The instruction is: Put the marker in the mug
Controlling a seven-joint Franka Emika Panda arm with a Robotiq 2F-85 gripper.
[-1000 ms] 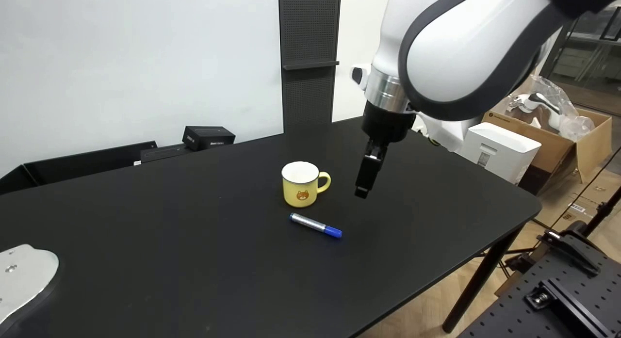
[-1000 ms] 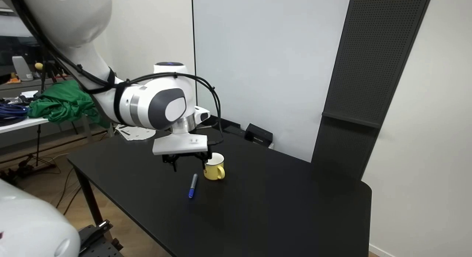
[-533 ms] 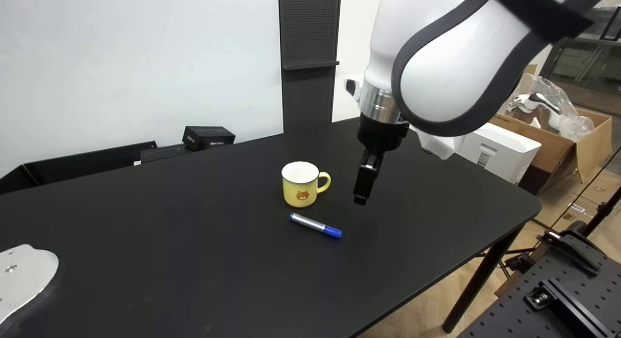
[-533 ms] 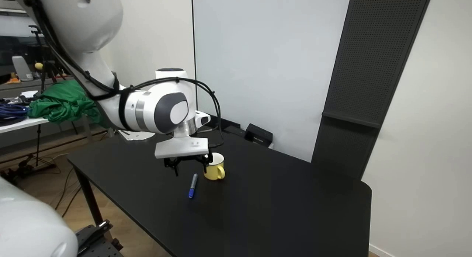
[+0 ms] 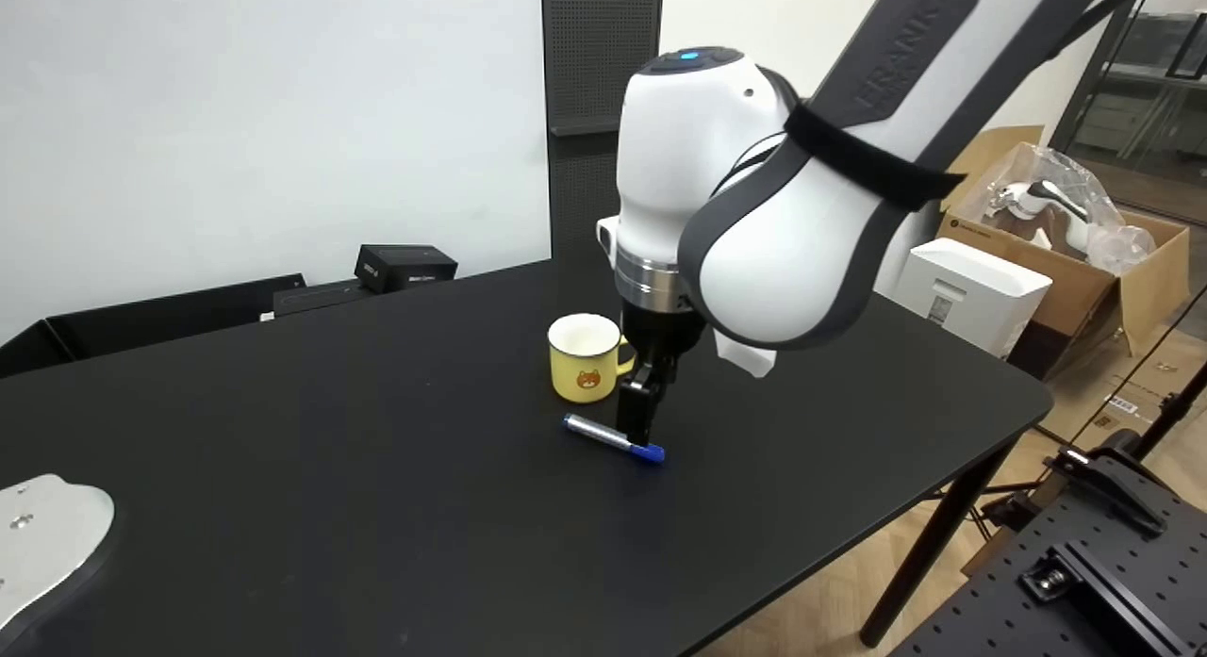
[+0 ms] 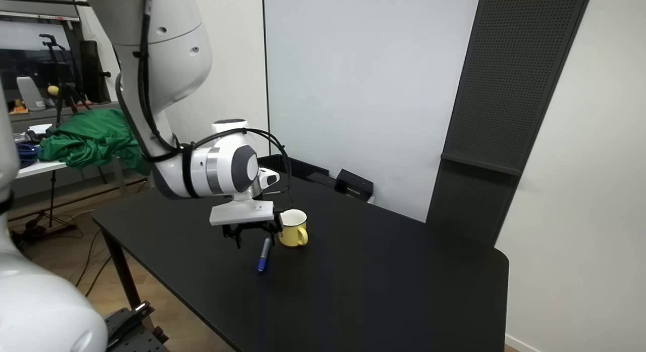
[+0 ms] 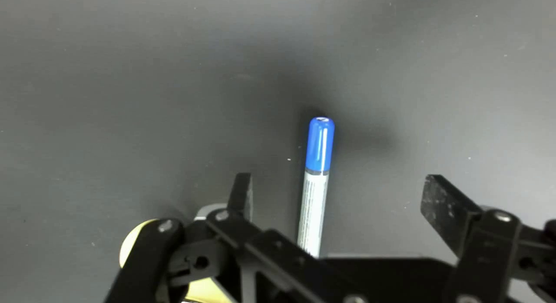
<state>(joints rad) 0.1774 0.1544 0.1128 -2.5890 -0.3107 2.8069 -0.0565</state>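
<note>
The marker (image 5: 598, 431), with a pale barrel and blue cap, lies on the black table in front of the mug. It also shows in the other views (image 6: 263, 258) (image 7: 316, 194). The yellow mug (image 5: 580, 369) stands upright, white inside; it shows too in an exterior view (image 6: 291, 236). In the wrist view only bits of the mug (image 7: 207, 291) show behind the left finger. My gripper (image 7: 339, 192) is open and empty, low over the marker. In the wrist view the marker runs between the fingers, nearer the left one, touching neither; its lower end is hidden.
The black table (image 5: 377, 525) carries a silver metal plate (image 5: 47, 534) at one side. Black boxes (image 5: 405, 267) stand by the white wall behind. A white box (image 5: 971, 294) and an open cardboard box (image 5: 1084, 289) are beyond the table's edge.
My gripper has come down and sideways, from beside the mug's handle side to over the marker. It now partly covers the mug's handle in an exterior view. Marker and mug have not moved.
</note>
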